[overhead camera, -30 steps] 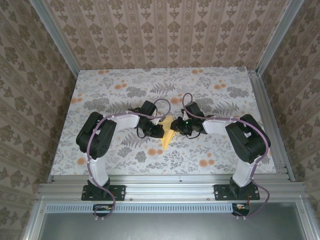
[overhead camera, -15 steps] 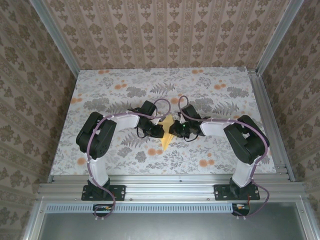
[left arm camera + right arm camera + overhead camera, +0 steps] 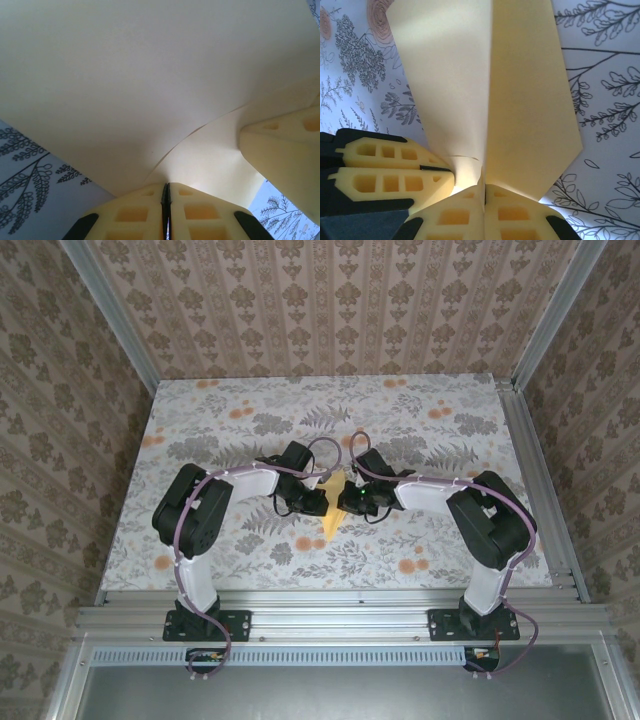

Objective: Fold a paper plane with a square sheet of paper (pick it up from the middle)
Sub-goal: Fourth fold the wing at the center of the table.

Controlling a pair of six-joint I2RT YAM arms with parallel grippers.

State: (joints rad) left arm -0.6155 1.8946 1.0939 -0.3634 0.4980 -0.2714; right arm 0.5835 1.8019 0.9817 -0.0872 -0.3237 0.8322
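From above, the yellow paper (image 3: 332, 508) is seen near the middle of the flowered surface (image 3: 220, 410), held between the two arms. It is folded, and its narrow tip is turned toward 6 o'clock, near an orange flower print (image 3: 305, 543). The left pincer (image 3: 320, 502) is found at the paper's 9 o'clock side and the right pincer (image 3: 346, 502) at its 3 o'clock side, so the two are set very close together with the paper between them. In the left wrist view, the left pincer (image 3: 166, 200) is seen pressed together at 6 o'clock, and the edge of the paper (image 3: 150, 75) is clamped in it. The pale paper is spread over most of that view, with the curved edge of one layer lying over another. A finger (image 3: 282, 160) of the right pincer is seen at 4 o'clock, touching the paper. In the right wrist view, the right pincer (image 3: 484, 202) is closed tight at 6 o'clock and is clamped on the paper (image 3: 525, 100) right at its long middle crease, which runs up toward 12 o'clock. The fingers (image 3: 390, 172) of the left pincer are seen at 8 o'clock, shut on a curled bit of the paper's lower edge. Grey leaf prints are seen on the surface on both sides of the paper.
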